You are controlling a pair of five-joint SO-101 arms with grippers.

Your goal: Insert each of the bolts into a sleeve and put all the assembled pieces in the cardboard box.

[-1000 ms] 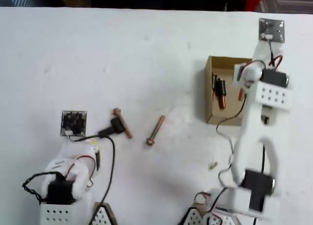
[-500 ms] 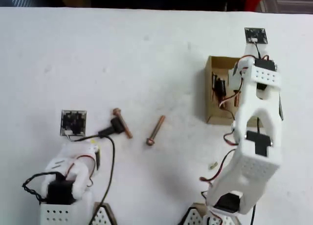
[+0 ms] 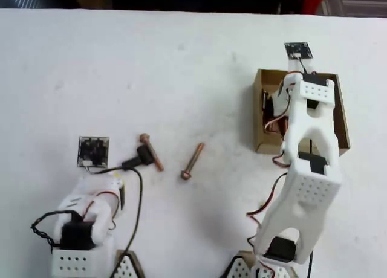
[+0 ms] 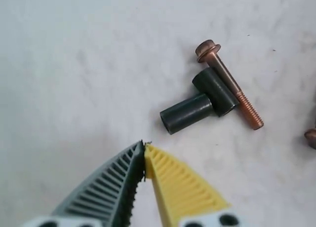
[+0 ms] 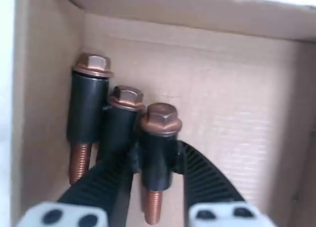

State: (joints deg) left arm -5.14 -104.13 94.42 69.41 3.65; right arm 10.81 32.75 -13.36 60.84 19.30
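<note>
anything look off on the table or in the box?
An empty sleeve lies butted askew against a second sleeve by a bolt; cannot tell whether that bolt runs through it. A lone bolt lies bare nearby. Nothing odd in the cardboard box.

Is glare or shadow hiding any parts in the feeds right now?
High view: table evenly lit, no glare; the right arm covers much of the cardboard box. Left wrist view: faint shadows under bolt and sleeves, nothing hidden. Right wrist view: box interior dimmer, yet three assembled pieces read clearly.
</note>
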